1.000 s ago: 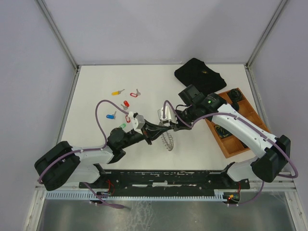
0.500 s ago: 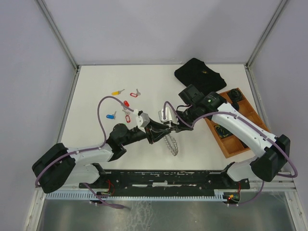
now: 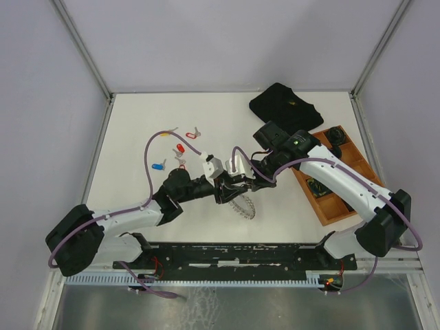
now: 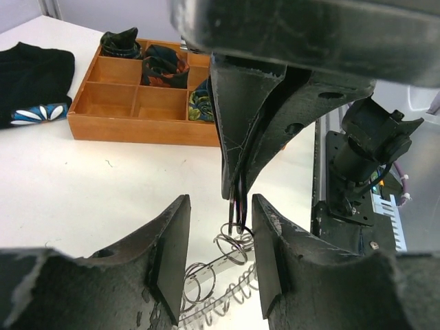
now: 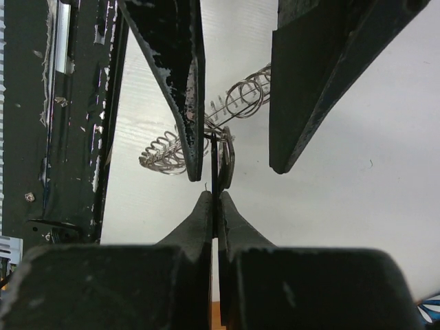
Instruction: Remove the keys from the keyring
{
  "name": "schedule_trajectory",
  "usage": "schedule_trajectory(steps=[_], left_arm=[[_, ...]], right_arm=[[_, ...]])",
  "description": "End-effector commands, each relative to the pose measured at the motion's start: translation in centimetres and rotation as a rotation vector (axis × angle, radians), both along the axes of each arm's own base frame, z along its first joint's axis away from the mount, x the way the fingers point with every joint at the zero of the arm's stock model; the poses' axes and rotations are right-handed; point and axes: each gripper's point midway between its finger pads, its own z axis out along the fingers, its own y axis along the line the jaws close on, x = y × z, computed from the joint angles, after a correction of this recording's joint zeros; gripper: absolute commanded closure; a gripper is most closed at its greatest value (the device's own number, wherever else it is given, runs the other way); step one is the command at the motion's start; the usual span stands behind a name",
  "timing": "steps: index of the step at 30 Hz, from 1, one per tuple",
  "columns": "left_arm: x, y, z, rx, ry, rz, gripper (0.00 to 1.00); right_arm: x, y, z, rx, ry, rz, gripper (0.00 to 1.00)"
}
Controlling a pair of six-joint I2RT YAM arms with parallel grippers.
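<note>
Widest thing on my screen is the white worktop (image 3: 137, 117), and I'm taking the keyring (image 3: 242, 205) as my marker for everything else. The left arm (image 3: 130, 216) reaches in from the keyring's left, the right arm (image 3: 344, 182) bends in from its right, and the two meet just above it.

A black cloth (image 3: 285, 106) lies well beyond the keyring, toward the far right of the worktop. A wooden tray (image 4: 137, 130) with compartments sits to the keyring's right, nearer than the cloth; I see dark items in some of its cells but can't tell what they are.

The keyring itself hangs in the air from the right gripper's tips, its coiled fringe fanned out.

On the grippers: the left gripper (image 4: 220, 203) has its jaws about halfway apart, nothing between its pads, and it straddles the other arm's fingertips. The right gripper (image 5: 214, 196) is pinched fully closed on a thin loop at the keyring's rim, which stands up from the fringe into its tips.

Smallest of all, the keys (image 3: 181, 148): several lie loose on the worktop, well apart from the keyring, off to its far left. I make out yellow, red and blue heads.
</note>
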Motion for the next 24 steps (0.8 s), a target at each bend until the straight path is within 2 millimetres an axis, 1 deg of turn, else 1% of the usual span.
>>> schedule_trajectory(steps=[1, 4, 9, 13, 15, 17, 21, 24], left_arm=[[0.1, -0.7, 1.7, -0.017, -0.061, -0.040, 0.53], [-0.1, -1.2, 2.0, -0.026, -0.051, -0.069, 0.54], [-0.1, -2.1, 1.5, -0.019, -0.019, -0.107, 0.64], [0.1, -2.3, 1.2, -0.013, -0.005, -0.106, 0.77], [0.1, -2.3, 1.3, -0.014, -0.006, -0.102, 0.81], [0.1, -2.3, 1.5, -0.017, -0.012, -0.101, 0.96], [0.4, -2.2, 1.4, -0.018, -0.011, -0.085, 0.97], [0.4, -1.8, 1.4, -0.026, -0.015, -0.070, 0.97]], right_arm=[[0.0, 1.0, 2.1, 0.070, -0.020, 0.029, 1.00], [0.0, 1.1, 2.0, 0.067, -0.012, 0.033, 1.00], [-0.3, 1.1, 2.1, 0.071, -0.006, 0.044, 1.00], [-0.4, 1.1, 2.1, 0.069, 0.000, 0.051, 1.00], [-0.5, 1.0, 2.1, 0.070, 0.004, 0.056, 1.00], [-0.6, 1.0, 2.2, 0.073, 0.006, 0.061, 1.00], [-0.9, 1.1, 2.5, 0.086, 0.007, 0.067, 0.99], [-1.0, 1.1, 2.9, 0.098, 0.009, 0.062, 0.92]])
